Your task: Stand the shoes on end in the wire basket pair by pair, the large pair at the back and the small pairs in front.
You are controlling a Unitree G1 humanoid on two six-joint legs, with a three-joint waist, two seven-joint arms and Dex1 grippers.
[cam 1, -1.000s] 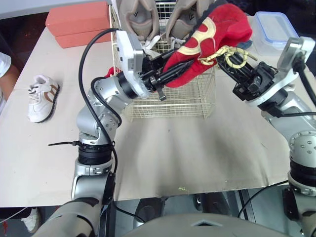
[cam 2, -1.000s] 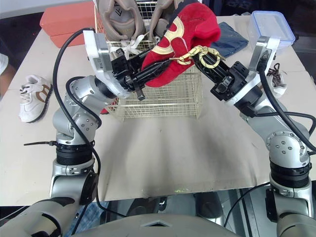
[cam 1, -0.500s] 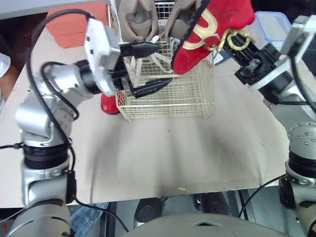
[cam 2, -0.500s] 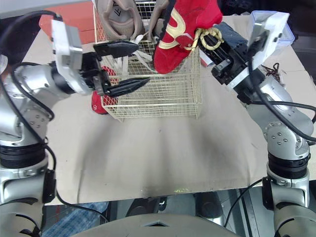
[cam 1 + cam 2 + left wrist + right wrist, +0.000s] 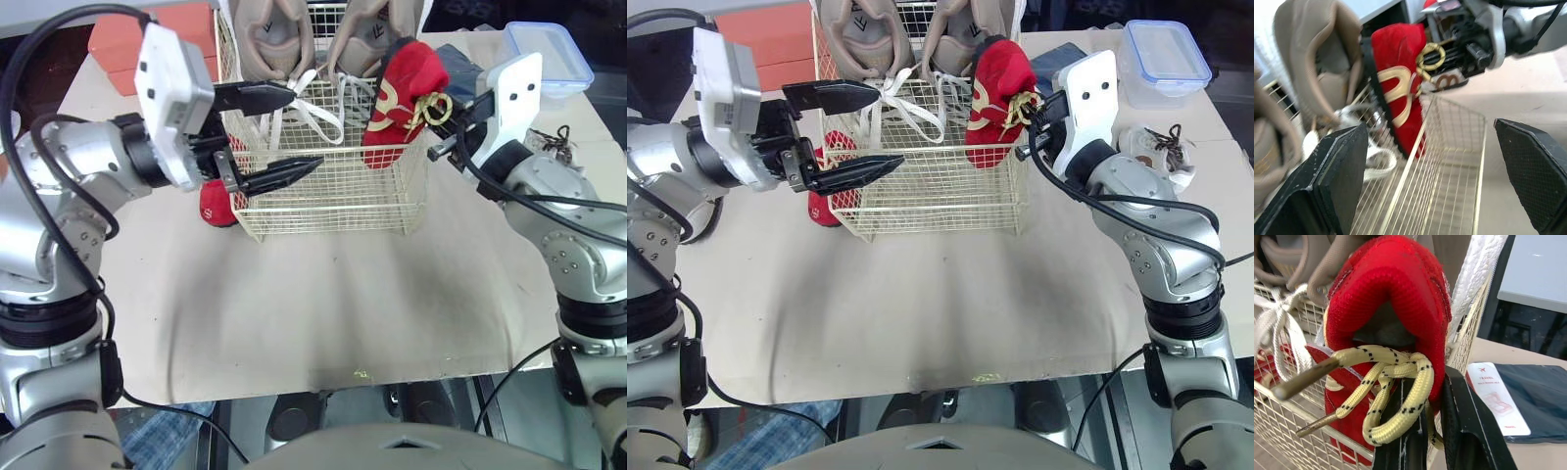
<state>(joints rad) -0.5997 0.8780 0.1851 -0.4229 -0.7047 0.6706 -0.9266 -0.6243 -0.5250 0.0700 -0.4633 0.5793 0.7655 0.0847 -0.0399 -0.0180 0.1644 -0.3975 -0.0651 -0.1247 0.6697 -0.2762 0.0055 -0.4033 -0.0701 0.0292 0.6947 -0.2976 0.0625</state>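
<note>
While red shoe (image 5: pixel 395 108) is held on end in front corner of wire basket (image 5: pixel 333 211), clamped at laces by right fingers (image 5: pixel 1469 431), lowering until seated is advised, then release. Left fingers (image 5: pixel 279 174) are spread wide; second red shoe (image 5: pixel 216 201) lies below them, outside basket.

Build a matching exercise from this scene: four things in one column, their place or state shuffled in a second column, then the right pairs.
Column one
1. red shoe with yellow laces
2. tan shoes
3. other red shoe
4. left pincer

Column two
A. open and empty, at the front left of the wire basket
B. lying on the table outside the basket's left wall
C. standing on end at the back of the basket
D. gripped by the right pincer at the basket's right side

Pairs: 1-D, 2-C, 3-B, 4-A
</note>
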